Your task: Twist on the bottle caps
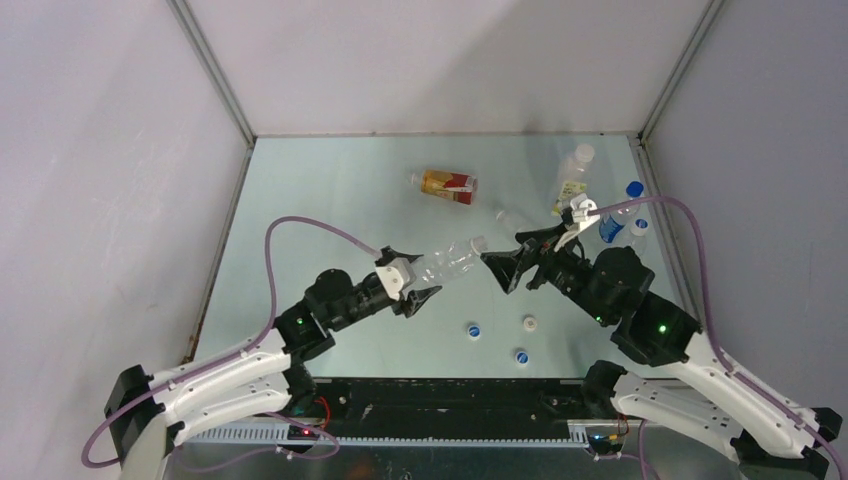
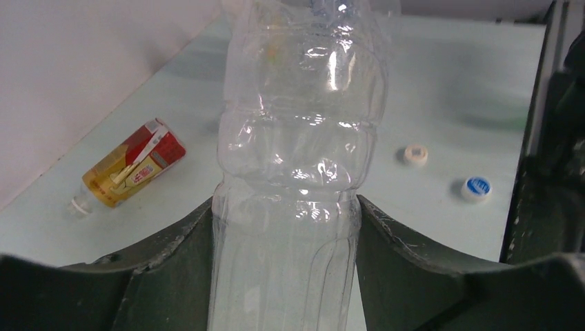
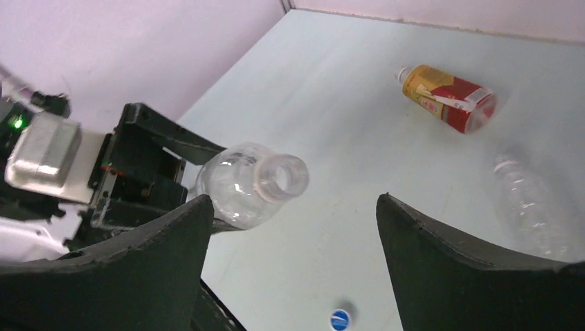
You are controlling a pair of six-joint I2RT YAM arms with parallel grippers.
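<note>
Left pincer (image 1: 415,272): closed around the body of a clear bottle (image 1: 450,263), one finger pressed against each side.
Clear bottle: unlabelled and uncapped, held off the counter (image 1: 330,190); its open mouth is pointed away from the left pincer, towards the right pincer (image 1: 508,258).
Right pincer: spread wide with nothing held; the bottle mouth is seen just in front of the gap between its fingers, untouched.
White cap (image 1: 529,322): flat on the counter, below and on the near side of the right pincer.
Blue cap (image 1: 473,330): beside the white cap, between the two pincers and nearer the arm bases; a white mark is printed on top, too small to be read.
Second blue cap (image 1: 521,356): nearest the arm bases of the three caps.
Amber bottle (image 1: 450,185): laid on its side beyond both pincers, uncapped; a red-and-white label is seen, its writing illegible.
Second clear bottle (image 1: 515,222): laid on the counter just beyond the right pincer.
</note>
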